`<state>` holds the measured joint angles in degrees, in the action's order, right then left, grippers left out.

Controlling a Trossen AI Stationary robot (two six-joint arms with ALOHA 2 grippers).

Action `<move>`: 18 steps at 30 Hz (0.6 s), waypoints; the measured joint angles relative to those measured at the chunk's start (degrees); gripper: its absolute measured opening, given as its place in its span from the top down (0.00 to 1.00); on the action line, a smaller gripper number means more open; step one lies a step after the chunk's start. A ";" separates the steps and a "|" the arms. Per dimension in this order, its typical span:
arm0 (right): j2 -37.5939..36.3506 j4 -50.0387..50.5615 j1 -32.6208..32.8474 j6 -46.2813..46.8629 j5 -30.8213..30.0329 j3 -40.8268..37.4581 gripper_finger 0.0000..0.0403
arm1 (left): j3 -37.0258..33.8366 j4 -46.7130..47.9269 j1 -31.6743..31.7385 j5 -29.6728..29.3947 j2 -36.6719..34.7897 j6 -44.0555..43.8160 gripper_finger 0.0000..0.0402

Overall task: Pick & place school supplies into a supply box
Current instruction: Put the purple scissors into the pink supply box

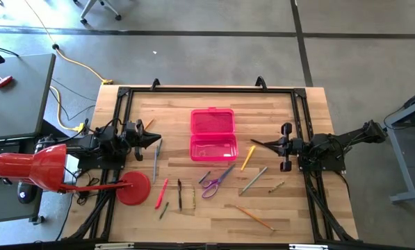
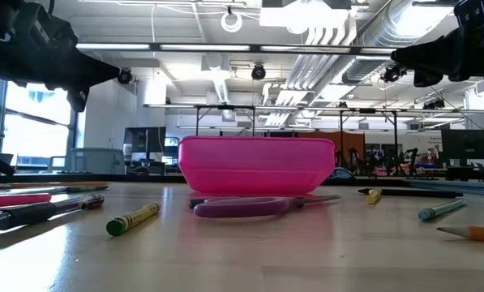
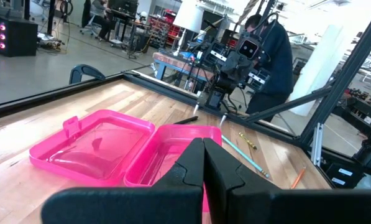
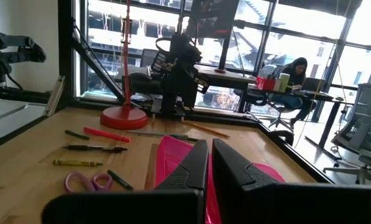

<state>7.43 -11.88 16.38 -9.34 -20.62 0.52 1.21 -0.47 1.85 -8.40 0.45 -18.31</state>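
The pink supply box [image 1: 213, 134] lies open at the table's middle, lid toward the far edge; it also shows in the low view [image 2: 256, 165]. Purple scissors [image 1: 214, 182], a yellow pencil [image 1: 248, 157], a grey pen [image 1: 253, 180], an orange pencil [image 1: 254, 217], a red pen [image 1: 162, 192], a black pen [image 1: 180, 194] and a grey pencil [image 1: 156, 158] lie flat on the wood around it. My left gripper [image 1: 157, 141] is shut and empty left of the box. My right gripper [image 1: 254, 144] is shut and empty right of the box, above the yellow pencil's far end.
A red round disc [image 1: 133, 188], the foot of a stand, sits at the near left beside the red pen. A black frame [image 1: 207, 90] runs along the table's far and side edges. A person sits at a desk in the room beyond [image 4: 294, 78].
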 joint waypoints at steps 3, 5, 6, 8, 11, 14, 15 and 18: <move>0.00 0.00 0.00 -0.11 0.00 0.01 1.00 | 0.00 -0.02 0.01 0.00 0.00 0.00 0.92; 0.01 0.00 0.00 -0.11 0.00 0.01 1.00 | 0.00 0.00 0.02 0.00 0.00 0.00 0.92; 0.01 0.00 0.00 -0.11 -0.02 0.01 1.00 | 0.00 -0.02 0.00 -0.01 0.01 0.00 0.92; 0.00 0.00 0.00 -0.13 -0.02 -0.01 1.00 | 0.00 -0.01 0.02 0.00 0.00 0.00 0.92; 0.00 0.00 0.00 -0.13 0.00 0.01 1.00 | 0.00 -0.02 0.02 0.00 0.00 0.00 0.92; 0.01 0.00 0.00 0.19 0.00 0.01 1.00 | 0.00 -0.01 0.00 0.00 0.02 0.00 0.92; 0.01 0.00 0.00 0.49 0.00 0.01 1.00 | 0.00 -0.02 0.00 0.00 0.00 0.00 0.92; -0.01 -0.02 0.00 2.54 0.00 -0.01 1.00 | 0.00 0.00 0.01 0.00 0.02 0.00 0.92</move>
<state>7.42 -11.90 16.38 -6.80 -20.62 0.51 1.21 -0.47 1.86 -8.40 0.47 -18.31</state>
